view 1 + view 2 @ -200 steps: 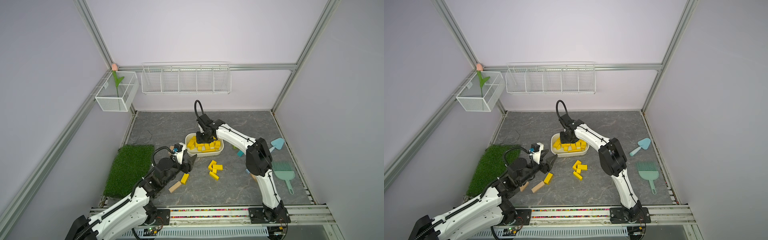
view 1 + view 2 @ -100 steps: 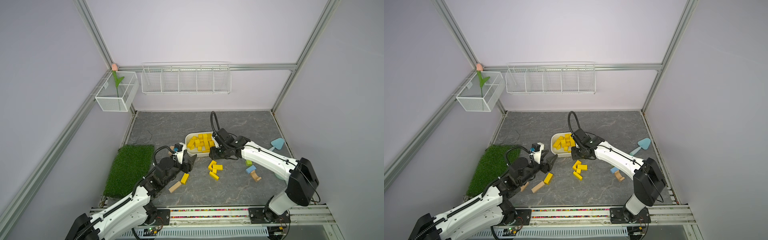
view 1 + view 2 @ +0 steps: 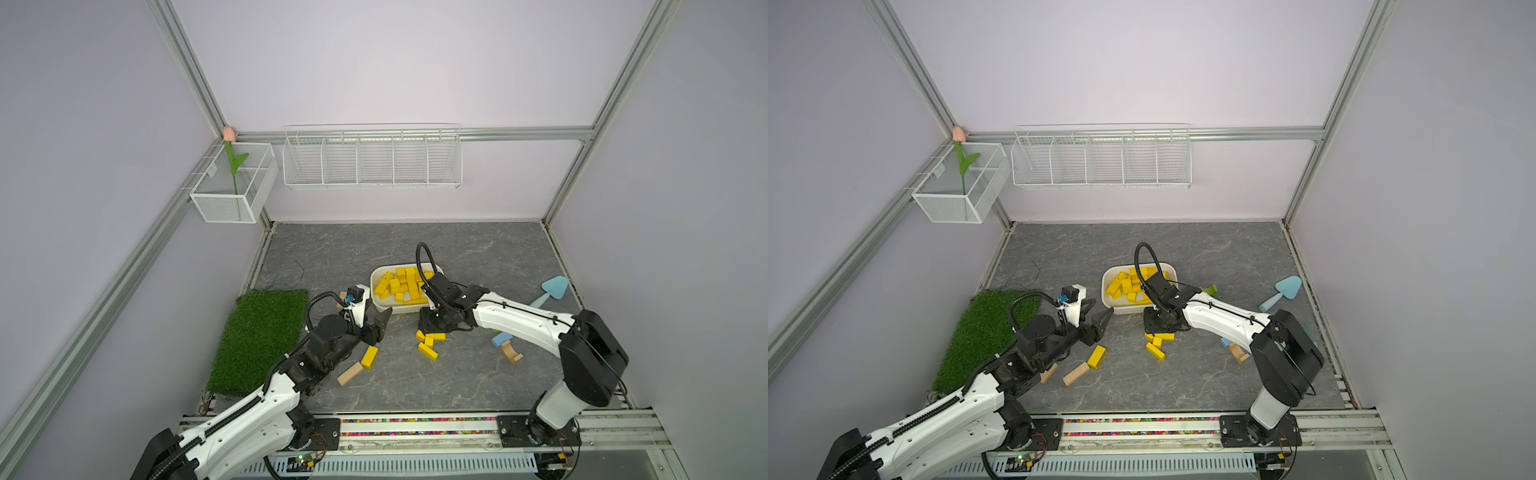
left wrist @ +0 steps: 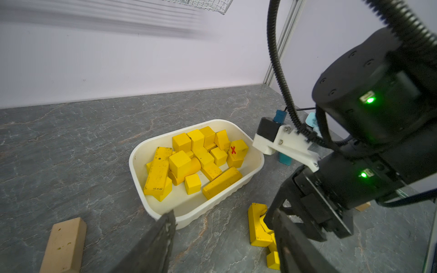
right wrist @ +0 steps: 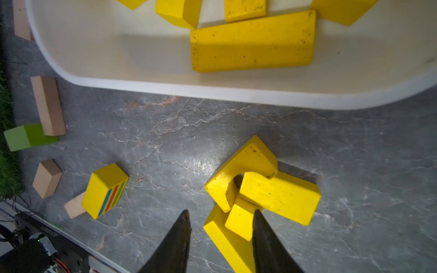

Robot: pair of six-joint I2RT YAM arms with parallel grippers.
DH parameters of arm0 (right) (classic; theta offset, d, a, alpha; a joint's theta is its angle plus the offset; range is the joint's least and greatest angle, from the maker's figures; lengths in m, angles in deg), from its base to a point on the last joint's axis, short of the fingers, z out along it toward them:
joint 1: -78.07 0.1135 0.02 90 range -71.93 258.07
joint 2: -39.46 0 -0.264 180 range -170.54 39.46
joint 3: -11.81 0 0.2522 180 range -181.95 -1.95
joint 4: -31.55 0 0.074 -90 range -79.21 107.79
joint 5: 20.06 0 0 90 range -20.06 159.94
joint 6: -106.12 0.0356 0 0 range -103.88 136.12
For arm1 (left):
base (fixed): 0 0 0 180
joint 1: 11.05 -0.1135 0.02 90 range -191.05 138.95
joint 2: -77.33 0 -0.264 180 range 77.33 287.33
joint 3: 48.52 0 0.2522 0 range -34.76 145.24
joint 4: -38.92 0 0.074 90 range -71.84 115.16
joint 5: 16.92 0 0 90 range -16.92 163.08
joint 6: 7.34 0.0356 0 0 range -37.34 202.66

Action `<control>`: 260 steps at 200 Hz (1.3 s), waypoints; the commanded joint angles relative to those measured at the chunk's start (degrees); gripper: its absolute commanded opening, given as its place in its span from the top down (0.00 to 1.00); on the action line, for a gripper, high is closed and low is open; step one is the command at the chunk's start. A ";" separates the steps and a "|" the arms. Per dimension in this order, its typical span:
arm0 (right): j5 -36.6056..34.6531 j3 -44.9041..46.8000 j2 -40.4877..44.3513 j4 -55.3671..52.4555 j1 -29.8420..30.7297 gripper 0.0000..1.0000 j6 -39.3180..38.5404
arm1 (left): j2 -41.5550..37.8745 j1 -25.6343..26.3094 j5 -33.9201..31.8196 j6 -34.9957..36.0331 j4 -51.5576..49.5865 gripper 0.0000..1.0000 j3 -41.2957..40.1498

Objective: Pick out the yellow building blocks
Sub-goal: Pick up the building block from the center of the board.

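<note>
Many yellow building blocks (image 3: pixel 401 284) lie piled in a white tub (image 3: pixel 397 309), also shown in the left wrist view (image 4: pixel 189 160). A loose cluster of yellow blocks (image 3: pixel 428 345) lies just in front of the tub: an arch piece (image 5: pixel 241 165), a bar (image 5: pixel 279 198) and a small cube (image 5: pixel 240 221). My right gripper (image 5: pixel 222 212) hangs open low over that cluster, with nothing between its fingers. A yellow block with a striped end (image 3: pixel 369 356) lies near my left gripper (image 3: pixel 380 324), which is open and empty (image 4: pixel 224 214).
Tan blocks (image 3: pixel 349 372) lie on the grey floor by the left arm, next to the green turf mat (image 3: pixel 262 332). A tan arch (image 3: pixel 511 353), a blue block (image 3: pixel 500 340) and a blue shovel (image 3: pixel 555 286) lie right. A green block (image 3: pixel 1210 289) sits behind the right arm.
My right arm has swung from over the tub to the floor in front of it and come down over the loose yellow cluster. The left arm has hardly moved.
</note>
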 commanded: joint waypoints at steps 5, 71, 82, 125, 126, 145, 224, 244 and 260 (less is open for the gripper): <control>0.74 -2.05 -3.59 0.58 0.54 0.56 7.52 | -0.62 -0.50 -0.30 -0.90 0.00 0.33 0.51; -2.34 -5.57 -9.36 -3.77 0.56 0.62 13.75 | -2.62 -0.85 -0.23 -1.18 0.38 0.32 -0.73; -3.02 -5.73 -9.55 -4.53 0.55 0.65 13.98 | -3.02 -1.01 -0.13 -1.28 0.47 0.32 -0.91; -5.14 -5.76 -9.38 -7.03 0.59 0.73 14.15 | -2.95 -1.29 0.26 -1.45 0.71 0.32 -1.06; -5.17 -5.71 -9.38 -7.10 0.61 0.74 14.11 | -2.97 -1.29 0.25 -1.41 0.68 0.32 -1.10; -5.51 -4.89 -8.81 -7.38 0.56 0.78 14.06 | -3.06 -1.38 0.36 -1.41 0.66 0.32 -1.06; -8.34 -1.19 -1.25 -9.25 1.80 0.83 12.98 | -3.03 -1.46 0.36 -1.46 0.67 0.32 -1.09; -9.38 -1.26 1.23 -10.53 2.23 0.88 11.93 | -2.95 -1.47 0.33 -1.46 0.68 0.32 -1.03; -10.79 -1.58 3.32 -11.62 2.47 0.89 11.38 | -2.92 -1.47 0.48 -1.52 0.66 0.32 -0.99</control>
